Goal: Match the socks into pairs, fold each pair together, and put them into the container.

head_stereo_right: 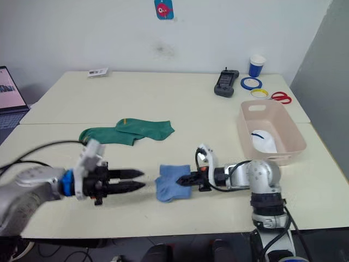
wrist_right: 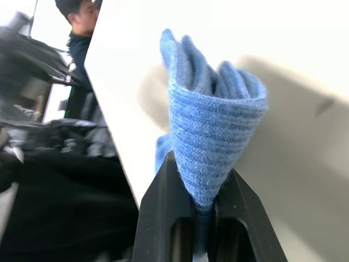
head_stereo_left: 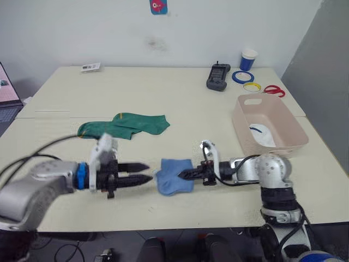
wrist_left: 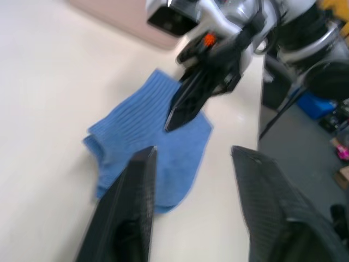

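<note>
From the left eye view, the robot is in the middle of the blue pair. The folded light blue socks (head_stereo_left: 174, 176) are held just above the table (head_stereo_left: 180, 103) near its front edge, between the two arms. The right gripper (head_stereo_left: 185, 174) has pinched the edge of the bundle that faces the container. The left gripper (head_stereo_left: 143, 180) points at the other edge, very near it, and its jaws stand a little apart with nothing between them. The green socks (head_stereo_left: 124, 126) lie together further back on the table, not yet folded. The pale pink container (head_stereo_left: 268, 126) stands at the robot's right, and the white pair (head_stereo_left: 263, 134) is already inside it.

The right eye view shows the same arrangement. A blue cup (head_stereo_right: 256, 65) and some tape rings (head_stereo_right: 251, 83) stand at the far right corner.

In the left wrist view, the two black fingers (wrist_left: 128, 218) are clearly separated, and the blue bundle lies beyond them with the tip of the right gripper on it.

In the right wrist view, the jaws are closed on a bunched fold of the blue fabric. A person is visible beyond the table edge.

It seems the fold is done, or nearly so. The next move probably requires the right arm to lift the bundle without letting it open and carry it over the container's rim. The left gripper must keep clear or hold the loose edge.
</note>
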{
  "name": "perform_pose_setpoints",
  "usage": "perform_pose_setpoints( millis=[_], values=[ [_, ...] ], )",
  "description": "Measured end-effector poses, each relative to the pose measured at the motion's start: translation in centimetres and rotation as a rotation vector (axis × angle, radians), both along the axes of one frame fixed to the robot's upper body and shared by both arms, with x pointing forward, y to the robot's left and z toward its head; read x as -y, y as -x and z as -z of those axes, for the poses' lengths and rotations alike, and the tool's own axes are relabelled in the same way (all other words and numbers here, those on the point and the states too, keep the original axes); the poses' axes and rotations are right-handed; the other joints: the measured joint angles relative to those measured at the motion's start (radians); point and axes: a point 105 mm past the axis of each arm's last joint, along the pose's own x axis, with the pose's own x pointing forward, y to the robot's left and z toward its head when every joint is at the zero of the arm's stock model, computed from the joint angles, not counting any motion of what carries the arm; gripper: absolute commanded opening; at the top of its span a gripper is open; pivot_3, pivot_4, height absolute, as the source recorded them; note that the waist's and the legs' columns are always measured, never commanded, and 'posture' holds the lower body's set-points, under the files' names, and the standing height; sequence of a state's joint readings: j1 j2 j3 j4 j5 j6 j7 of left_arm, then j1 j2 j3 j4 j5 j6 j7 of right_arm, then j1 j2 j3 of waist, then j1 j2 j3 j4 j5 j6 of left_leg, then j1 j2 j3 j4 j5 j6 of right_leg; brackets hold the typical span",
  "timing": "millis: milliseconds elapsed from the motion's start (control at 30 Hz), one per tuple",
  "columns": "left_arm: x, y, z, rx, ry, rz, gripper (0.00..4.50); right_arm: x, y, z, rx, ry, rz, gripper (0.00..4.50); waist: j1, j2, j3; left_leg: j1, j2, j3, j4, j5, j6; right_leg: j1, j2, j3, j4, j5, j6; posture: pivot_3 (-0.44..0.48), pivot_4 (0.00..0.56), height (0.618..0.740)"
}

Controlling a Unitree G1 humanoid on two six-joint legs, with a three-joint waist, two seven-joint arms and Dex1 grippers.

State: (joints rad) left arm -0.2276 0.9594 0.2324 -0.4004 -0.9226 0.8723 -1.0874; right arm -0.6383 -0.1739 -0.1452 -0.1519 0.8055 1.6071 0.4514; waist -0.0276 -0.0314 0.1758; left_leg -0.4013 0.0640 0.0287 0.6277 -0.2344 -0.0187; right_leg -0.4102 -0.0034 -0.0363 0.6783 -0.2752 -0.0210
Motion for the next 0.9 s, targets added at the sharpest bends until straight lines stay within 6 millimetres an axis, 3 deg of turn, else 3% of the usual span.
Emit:
perform_pose_setpoints(
  millis=[167,400,500,567,667,767,900],
  values=[
    [2.1,-1.5,-3.7,0.139,0.023,0.022,4.47,3.6,-1.1,-3.8,0.263,0.105,0.083,0.0,0.004,0.0,0.002,-0.001,-0.001,0.001,-0.001,0.0,0.0,0.0,0.001,0.0,-0.001,-0.001,0.002,0.0,0.15,0.74],
    [5.9,-2.8,-6.3,0.266,0.095,0.047,4.47,7.0,-2.0,-9.0,0.575,0.174,0.216,0.0,-0.001,0.0,0.004,-0.001,-0.001,0.003,0.0,0.0,0.0,0.0,0.001,0.004,-0.001,-0.001,0.002,0.0,0.15,0.74],
    [7.8,-3.2,-6.5,0.296,0.112,0.066,4.47,10.2,-3.4,-13.3,0.792,0.275,0.371,0.0,0.002,0.0,0.005,-0.001,-0.001,0.003,0.0,0.0,-0.001,0.0,0.001,0.003,-0.002,-0.001,0.002,0.0,0.15,0.74],
    [9.2,-3.7,-6.5,0.323,0.129,0.072,4.47,14.4,-4.6,-14.8,0.984,0.535,0.482,0.0,0.014,0.0,0.005,-0.001,-0.003,0.003,0.0,0.0,0.0,0.002,0.001,0.002,-0.004,-0.002,0.003,0.0,0.15,0.74],
    [10.3,-5.0,-6.2,0.348,0.146,0.03,4.47,19.6,-6.5,-14.3,1.136,0.892,0.517,0.0,0.02,-0.001,0.005,0.0,-0.003,0.005,0.001,0.0,-0.001,0.003,0.001,0.005,-0.005,-0.001,0.004,0.0,0.15,0.74],
    [11.7,-5.8,-6.8,0.375,0.178,0.015,4.47,21.0,-7.9,-11.1,1.195,1.114,0.343,0.0,0.013,-0.002,0.006,0.001,-0.003,0.007,0.001,0.001,-0.002,0.002,0.001,0.011,-0.005,-0.001,0.005,0.0,0.15,0.74],
    [12.7,-6.0,-7.0,0.399,0.195,0.013,4.47,21.4,-8.6,-7.1,1.2,1.25,0.105,0.0,0.002,-0.001,0.006,0.001,-0.002,0.008,0.001,0.003,-0.005,0.001,0.001,0.014,-0.004,-0.001,0.005,0.0,0.15,0.74]
  ],
)
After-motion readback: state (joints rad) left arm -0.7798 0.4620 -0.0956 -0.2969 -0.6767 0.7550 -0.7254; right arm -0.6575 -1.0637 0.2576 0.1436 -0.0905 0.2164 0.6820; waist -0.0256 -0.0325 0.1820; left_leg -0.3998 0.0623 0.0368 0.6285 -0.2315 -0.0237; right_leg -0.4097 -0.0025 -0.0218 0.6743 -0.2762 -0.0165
